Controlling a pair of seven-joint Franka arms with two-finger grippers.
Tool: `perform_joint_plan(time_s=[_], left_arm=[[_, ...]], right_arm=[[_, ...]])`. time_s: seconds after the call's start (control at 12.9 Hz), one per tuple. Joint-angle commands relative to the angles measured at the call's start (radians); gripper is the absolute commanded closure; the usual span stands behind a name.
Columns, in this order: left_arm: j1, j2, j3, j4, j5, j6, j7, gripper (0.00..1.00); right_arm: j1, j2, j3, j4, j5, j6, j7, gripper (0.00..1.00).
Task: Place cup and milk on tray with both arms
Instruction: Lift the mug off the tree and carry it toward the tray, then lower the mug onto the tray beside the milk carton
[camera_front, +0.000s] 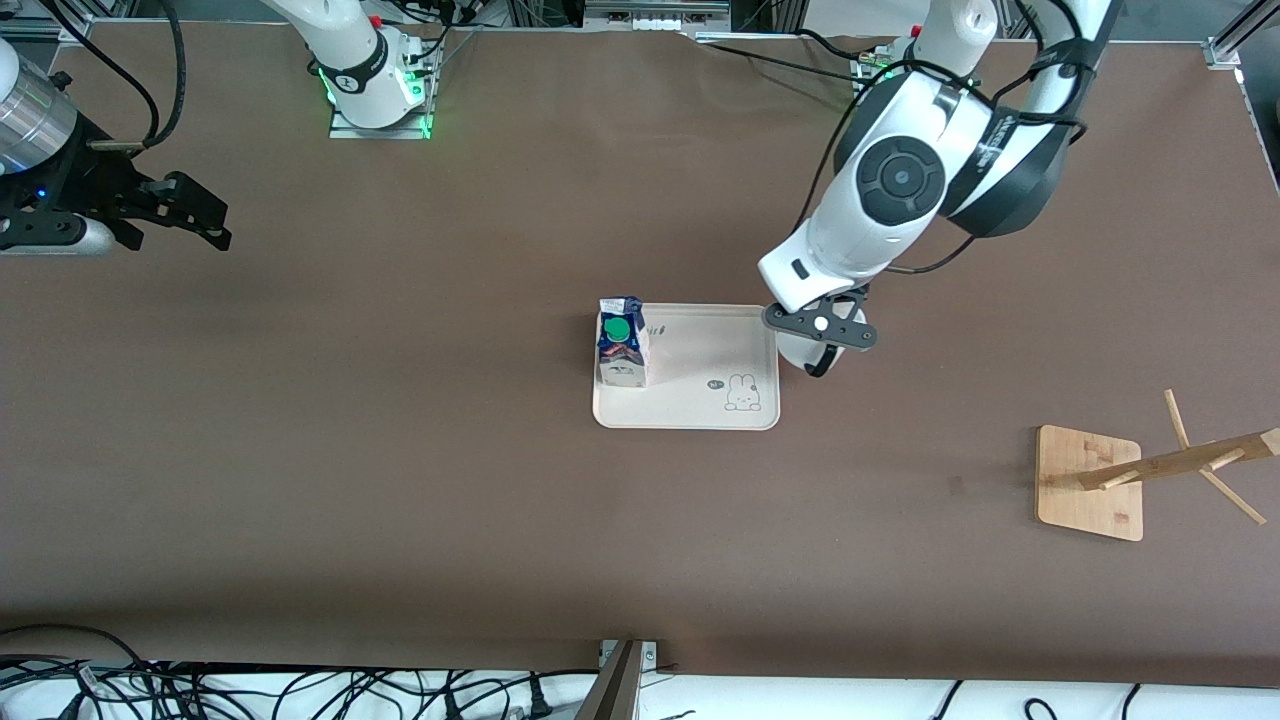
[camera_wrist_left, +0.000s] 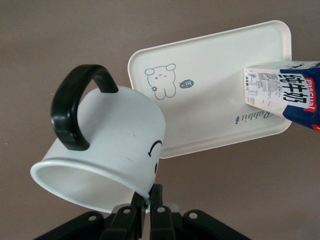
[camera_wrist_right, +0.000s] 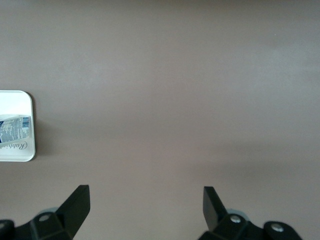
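Observation:
The milk stands upright on the cream tray, at the tray's end toward the right arm. My left gripper is shut on the rim of the white cup and holds it tilted in the air, over the table just beside the tray's edge toward the left arm's end. In the left wrist view the gripper pinches the cup, its black handle up, with the tray and the milk below. My right gripper waits open and empty toward the right arm's end of the table.
A wooden rack with slanted pegs stands toward the left arm's end, nearer the front camera than the tray. The right wrist view shows the open right gripper over bare brown table, with a corner of the tray and the milk.

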Motion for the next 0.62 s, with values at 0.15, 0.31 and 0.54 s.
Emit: perform_joint_plan(time_s=[0.15,0.31,0.54], left_arm=[[-0.049,0.121,0.003,0.076,-0.105,-0.026,-0.058,1.0],[-0.049,0.161,0.004,0.078,-0.102,-0.02,-0.058,1.0],[-0.052,0.231,0.009,0.147,-0.103,-0.018,-0.068,1.0]], right_arm=[[-0.008,0.009,0.002,0.023,0.004,-0.008,-0.004,0.0],[-0.008,0.009,0.002,0.023,0.004,-0.008,-0.004,0.0],[-0.008,0.009,0.002,0.023,0.004,-0.008,-0.004,0.0]])
